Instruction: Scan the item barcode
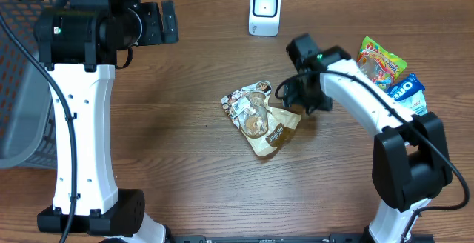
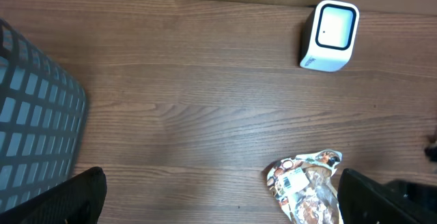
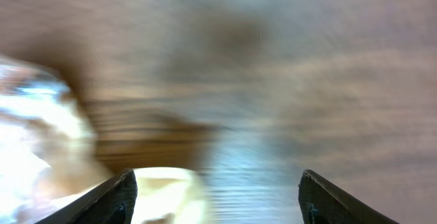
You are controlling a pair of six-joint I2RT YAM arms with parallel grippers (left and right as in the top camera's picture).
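Foil snack pouch [image 1: 259,121] is shown lying flat on the desk [image 1: 170,161] on the robot's side of the scanner [image 1: 264,10], long axis slanted, with the spread, empty right claw [image 1: 298,104] just beside its right edge and the spread left claw [image 1: 167,22] held well apart.

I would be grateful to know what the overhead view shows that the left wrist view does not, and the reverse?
Only the overhead view plainly shows the right jaws, open at the cookie bag's edge, plus a colourful snack bag and a blue Oreo pack on the right of the table. Only the left wrist view shows the left jaws from behind, their dark tips wide apart in its bottom corners. Both show the white scanner, the cookie bag and the grey basket.
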